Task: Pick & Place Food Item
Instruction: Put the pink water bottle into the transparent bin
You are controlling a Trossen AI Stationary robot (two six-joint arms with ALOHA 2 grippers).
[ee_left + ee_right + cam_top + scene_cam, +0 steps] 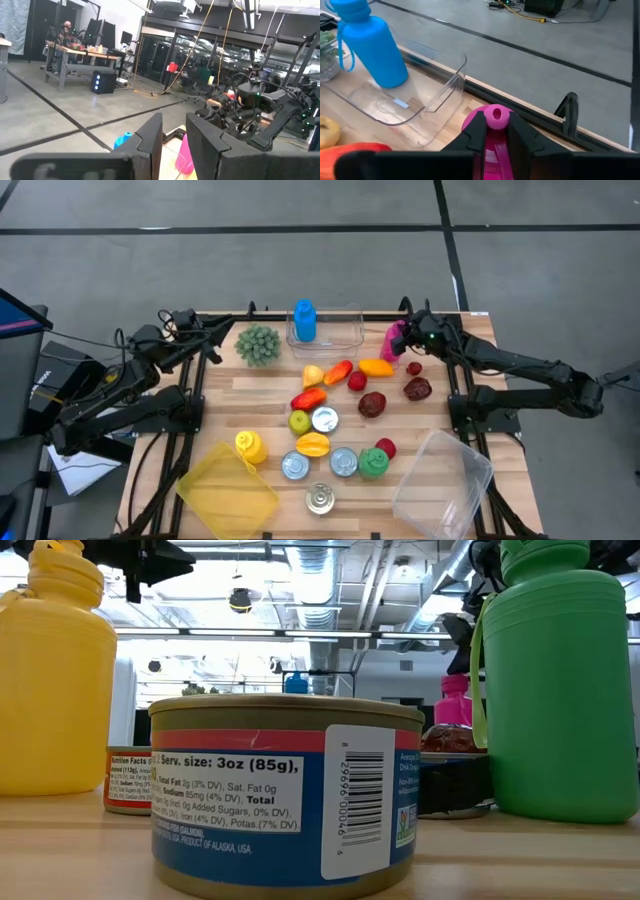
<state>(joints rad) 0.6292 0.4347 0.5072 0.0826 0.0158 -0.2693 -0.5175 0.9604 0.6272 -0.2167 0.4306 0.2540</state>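
Observation:
Toy food pieces lie in the table's middle: an orange one (pixel 376 366), a red pepper (pixel 308 398), a green apple (pixel 299 421), a dark red one (pixel 372 404). No gripper touches them. At the far right, my right gripper (pixel 402 337) (pixel 494 131) is shut on a pink bottle (pixel 392 342) (pixel 452 700). My left gripper (pixel 215 330) (pixel 173 142) hovers at the far left. Its fingers stand a little apart with nothing between them. My right gripper pinches the pink bottle's round top cap (pixel 494 114) between its two fingers (pixel 475 131), one on each side. The fingers come slanting down from the table's right side. The bottle stands upright below them; the gripper partly hides its top.
A blue bottle (pixel 304 320) (pixel 367 45) stands in a clear tray (pixel 330 332) by the far edge, a green plant (pixel 258 345) left of it. Cans (pixel 345 461) (pixel 285 795), a yellow bottle (pixel 250 445) and a green bottle (pixel 375 462) stand nearer. A yellow container (pixel 228 492) and a clear one (pixel 442 485) sit at the near edge.

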